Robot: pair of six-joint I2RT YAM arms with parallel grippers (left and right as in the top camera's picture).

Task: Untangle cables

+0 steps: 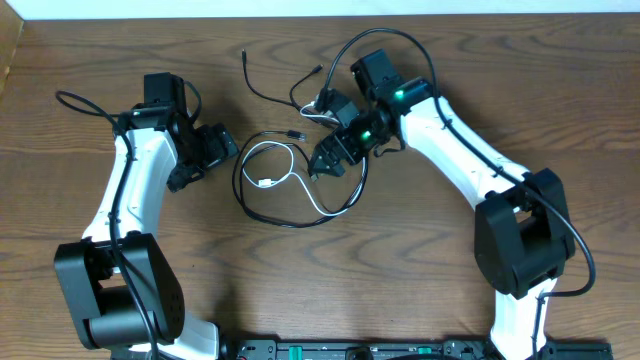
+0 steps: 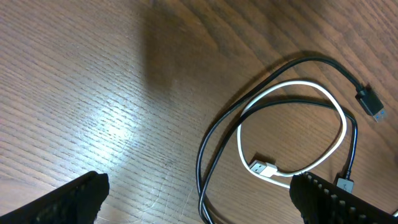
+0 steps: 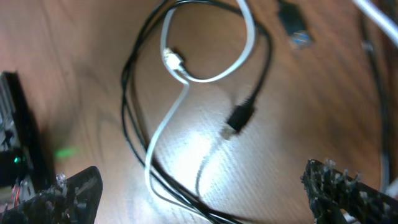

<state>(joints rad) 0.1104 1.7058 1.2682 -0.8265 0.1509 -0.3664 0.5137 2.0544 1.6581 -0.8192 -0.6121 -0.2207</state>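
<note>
The cables lie tangled mid-table: a black cable [image 1: 285, 222] in a wide loop and a white cable [image 1: 303, 188] curled inside it. Another thin black cable [image 1: 262, 95] lies farther back. My left gripper [image 1: 210, 162] is open just left of the loop, holding nothing. In the left wrist view the white cable [image 2: 292, 83], its plug [image 2: 262, 168] and the black cable [image 2: 204, 155] lie ahead of the open left gripper [image 2: 199, 205]. My right gripper [image 1: 326, 162] hangs open over the loop's right side. Under the open right gripper [image 3: 202, 199] pass the white cable [image 3: 163, 127] and black strands [image 3: 127, 124]; a black plug [image 3: 239, 118] lies ahead.
The table [image 1: 80, 50] is brown wood. Thick black cords run along both arms, one arching behind the right arm [image 1: 395, 35]. The right arm's base [image 1: 520, 240] stands at the front right and the left arm's base [image 1: 115, 290] at the front left.
</note>
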